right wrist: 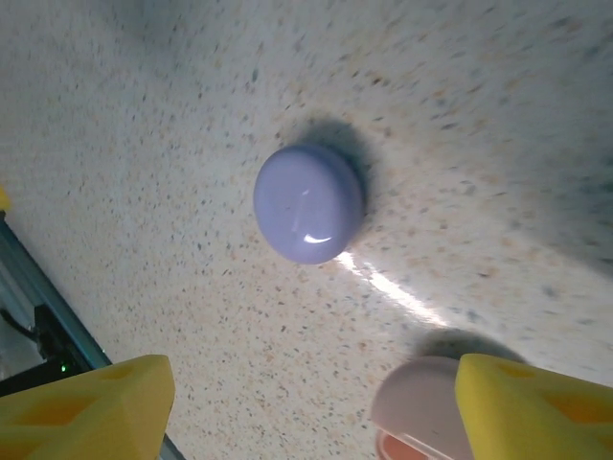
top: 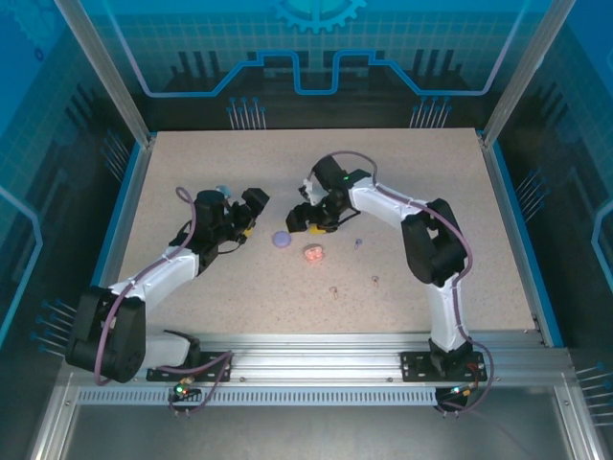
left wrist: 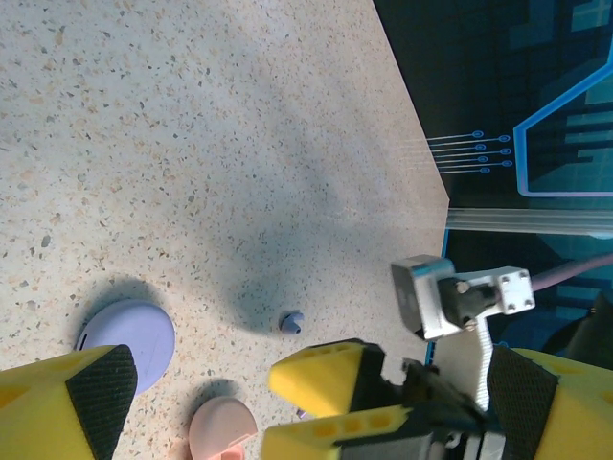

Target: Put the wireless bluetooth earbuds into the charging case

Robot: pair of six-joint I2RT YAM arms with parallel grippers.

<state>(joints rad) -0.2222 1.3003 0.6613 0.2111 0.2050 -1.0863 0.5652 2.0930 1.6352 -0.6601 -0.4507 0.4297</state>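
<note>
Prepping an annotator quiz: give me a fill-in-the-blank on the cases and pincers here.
1. The lavender case sits on the table with its lid ____.
2. The other case, beside it, is ____ in colour.
3. The left pincer and the right pincer are both ____, holding nothing.
Missing words: closed; pink; open.
</note>
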